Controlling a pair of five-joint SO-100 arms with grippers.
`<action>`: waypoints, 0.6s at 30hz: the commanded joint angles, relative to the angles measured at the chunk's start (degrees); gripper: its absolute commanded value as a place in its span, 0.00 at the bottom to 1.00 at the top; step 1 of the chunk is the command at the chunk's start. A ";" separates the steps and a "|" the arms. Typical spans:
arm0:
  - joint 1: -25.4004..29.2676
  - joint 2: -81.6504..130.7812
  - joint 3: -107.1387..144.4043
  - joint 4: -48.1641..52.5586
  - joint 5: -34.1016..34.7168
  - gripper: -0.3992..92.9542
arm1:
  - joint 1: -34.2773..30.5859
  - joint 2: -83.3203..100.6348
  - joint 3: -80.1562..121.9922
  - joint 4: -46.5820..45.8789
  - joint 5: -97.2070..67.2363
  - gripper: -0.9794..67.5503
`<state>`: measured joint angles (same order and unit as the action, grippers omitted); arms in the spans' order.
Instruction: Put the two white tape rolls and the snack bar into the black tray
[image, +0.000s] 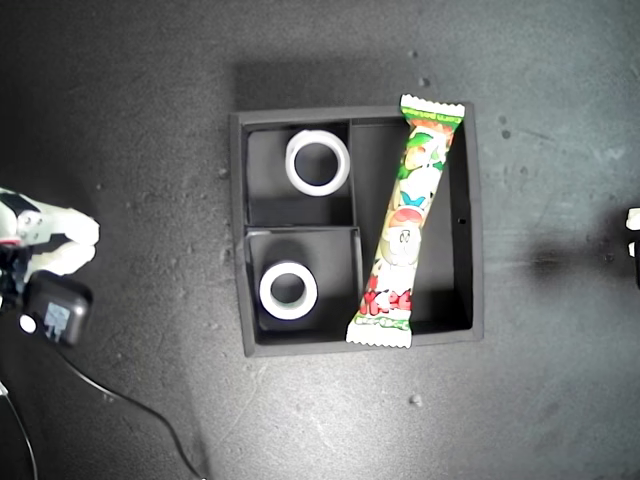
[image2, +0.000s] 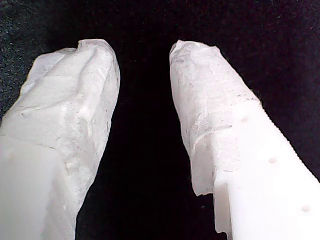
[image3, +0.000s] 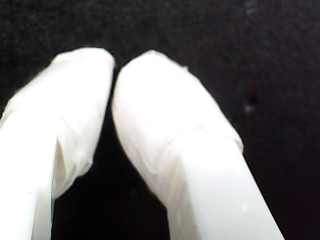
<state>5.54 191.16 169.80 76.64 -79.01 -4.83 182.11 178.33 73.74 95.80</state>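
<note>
Exterior view, centre of frame: the black tray (image: 238, 230) sits on the dark surface (image: 120, 110). Its two small compartments lie along the side toward the exterior view's left, one above the other in the frame; the long compartment runs along the side toward the exterior view's right.

One white tape roll (image: 318, 161) lies flat in the upper small compartment, close to the divider next to the long compartment. The other white tape roll (image: 288, 290) lies flat in the lower small compartment. Both show open round centres.

The snack bar (image: 408, 222) lies in the long compartment, tilted slightly. Its upper crimped end rests at the tray's top wall and its lower crimped end overlaps the tray's bottom wall.

At the exterior view's left edge, mid-height, a white arm part (image: 50, 240) with a black block (image: 58, 310) and a cable is visible, well apart from the tray. A small white piece shows at the exterior view's right edge. Which arm is which cannot be told from the wrist views.

First wrist view: my first pincer (image2: 145, 50) has its white fingers apart, with only the dark surface between them.

Second wrist view: my second pincer (image3: 114, 62) has its tips together or very nearly so, holding nothing, over the dark surface.
</note>
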 joint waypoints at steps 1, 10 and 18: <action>-0.70 2.90 1.58 0.79 -1.58 0.01 | -0.26 -0.26 0.70 0.62 -8.00 0.11; -1.76 2.90 8.26 -0.62 -2.20 0.00 | -0.26 -0.26 0.70 0.62 -8.00 0.11; -1.49 2.90 10.02 -1.41 -0.62 0.00 | -0.26 -0.26 0.70 0.62 -8.00 0.11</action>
<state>4.48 191.16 176.31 74.27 -79.37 -4.83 182.11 178.33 73.74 95.80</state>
